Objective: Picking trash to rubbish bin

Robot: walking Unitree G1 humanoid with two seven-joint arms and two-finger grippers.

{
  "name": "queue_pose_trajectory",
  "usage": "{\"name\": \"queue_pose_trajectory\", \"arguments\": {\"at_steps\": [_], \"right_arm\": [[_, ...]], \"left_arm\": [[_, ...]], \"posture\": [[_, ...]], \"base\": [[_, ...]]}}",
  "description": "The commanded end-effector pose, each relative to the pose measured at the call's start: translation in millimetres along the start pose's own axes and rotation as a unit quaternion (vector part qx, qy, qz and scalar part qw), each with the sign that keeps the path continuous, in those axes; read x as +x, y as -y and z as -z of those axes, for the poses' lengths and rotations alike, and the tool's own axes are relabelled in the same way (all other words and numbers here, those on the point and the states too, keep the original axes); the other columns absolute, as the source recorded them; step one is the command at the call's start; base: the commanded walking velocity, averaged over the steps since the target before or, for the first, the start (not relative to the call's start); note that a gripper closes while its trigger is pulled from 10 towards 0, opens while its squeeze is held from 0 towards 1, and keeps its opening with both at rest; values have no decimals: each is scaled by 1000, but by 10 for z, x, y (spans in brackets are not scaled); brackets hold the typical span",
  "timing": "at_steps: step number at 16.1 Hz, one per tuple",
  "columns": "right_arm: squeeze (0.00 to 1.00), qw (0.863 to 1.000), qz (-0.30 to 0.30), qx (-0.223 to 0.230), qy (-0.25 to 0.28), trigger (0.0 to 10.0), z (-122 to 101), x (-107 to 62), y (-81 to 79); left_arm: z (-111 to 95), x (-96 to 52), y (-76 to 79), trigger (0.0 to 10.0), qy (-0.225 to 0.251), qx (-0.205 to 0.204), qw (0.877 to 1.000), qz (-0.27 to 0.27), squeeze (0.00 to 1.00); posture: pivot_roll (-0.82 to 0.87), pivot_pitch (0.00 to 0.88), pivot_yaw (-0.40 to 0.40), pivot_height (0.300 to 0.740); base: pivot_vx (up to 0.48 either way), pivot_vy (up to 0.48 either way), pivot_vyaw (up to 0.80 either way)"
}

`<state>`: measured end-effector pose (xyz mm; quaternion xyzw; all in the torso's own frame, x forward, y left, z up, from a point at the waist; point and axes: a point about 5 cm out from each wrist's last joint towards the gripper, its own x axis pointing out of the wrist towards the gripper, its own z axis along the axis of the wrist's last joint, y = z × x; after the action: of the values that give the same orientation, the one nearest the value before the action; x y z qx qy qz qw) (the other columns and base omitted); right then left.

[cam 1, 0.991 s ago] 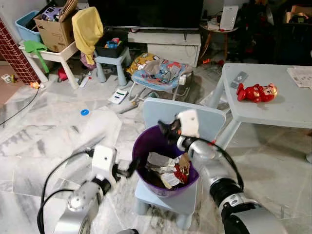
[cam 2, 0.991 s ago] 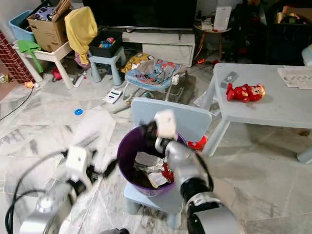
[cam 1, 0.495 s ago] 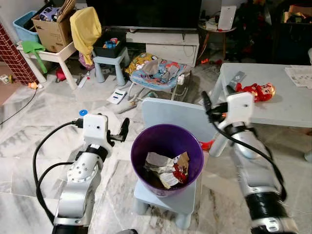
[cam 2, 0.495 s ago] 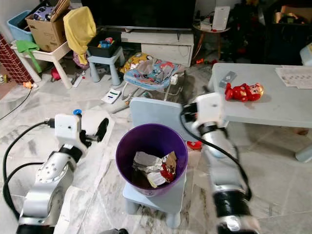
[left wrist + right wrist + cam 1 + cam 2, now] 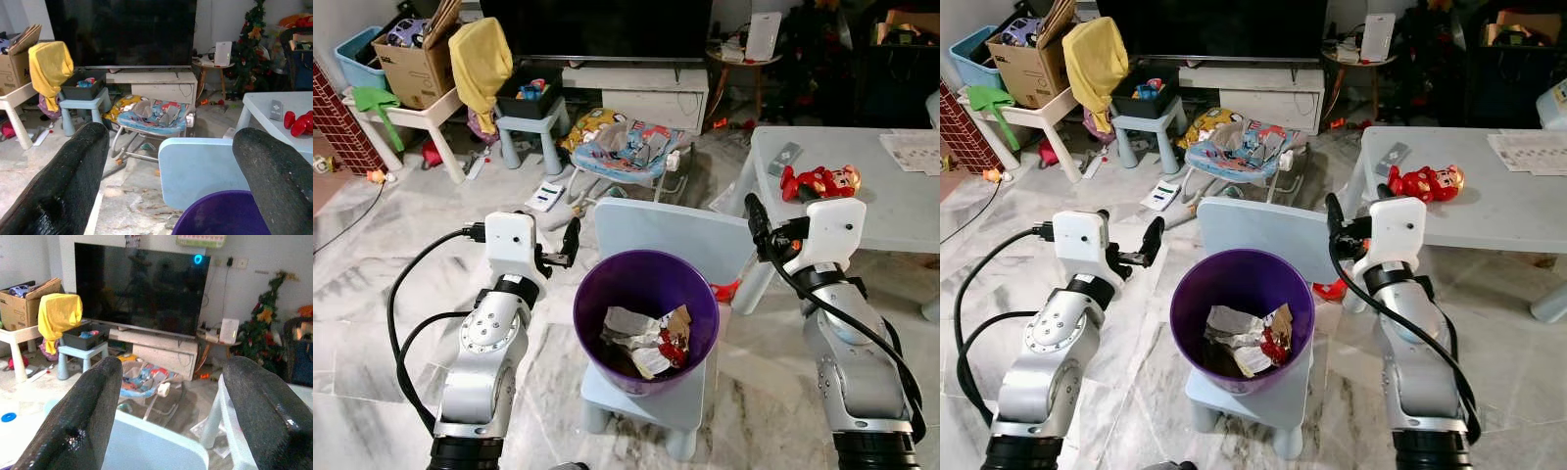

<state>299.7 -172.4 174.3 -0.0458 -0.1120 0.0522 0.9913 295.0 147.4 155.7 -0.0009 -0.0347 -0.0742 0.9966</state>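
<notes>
A purple rubbish bin [image 5: 646, 294] stands on a small pale blue chair [image 5: 666, 240] in a cluttered living room, crumpled wrappers [image 5: 646, 338] lying at its bottom, while the robot's left gripper [image 5: 570, 242] and right gripper [image 5: 754, 220] hang at either side of the rim, both empty, each with its black fingers spread wide apart. The drop appears done; the step in hand looks like a search for the next piece of trash, which calls for turning toward the littered marble floor [image 5: 401, 264], where a white card [image 5: 549, 194] and a blue ring [image 5: 1088, 225] lie near a baby bouncer [image 5: 631, 152]. What lies beneath the wrappers is hidden, and a red scrap [image 5: 727, 290] behind the chair is mostly covered and hard to identify.
</notes>
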Motion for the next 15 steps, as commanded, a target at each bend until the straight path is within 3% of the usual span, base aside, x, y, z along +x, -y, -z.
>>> {"name": "queue_pose_trajectory", "arguments": {"at_steps": [1, 4, 12, 15], "right_arm": [[0, 1000, 2, 3, 4, 10000, -58, 9, -4], [0, 1000, -6, 2, 2, 10000, -73, 32, -31], [0, 1000, -9, 12, -6, 10000, -75, 39, -59], [0, 1000, -9, 12, -8, 10000, -67, 42, -61]], "left_arm": [[3, 8, -17, 10000, -2, 1, 1000, -6, 0], [8, -2, -4, 10000, 0, -3, 1000, -10, 0], [-8, 12, 22, 10000, 0, -31, 1000, -2, 0], [-2, 9, 21, 10000, -3, -33, 999, -1, 0]], "posture": [[-7, 61, 12, 740], [-7, 60, 9, 740], [-8, 63, 9, 740], [-6, 63, 7, 740]], "base": [[0, 0, -800], [0, 0, -800], [0, 0, 0], [0, 359, 0]]}}
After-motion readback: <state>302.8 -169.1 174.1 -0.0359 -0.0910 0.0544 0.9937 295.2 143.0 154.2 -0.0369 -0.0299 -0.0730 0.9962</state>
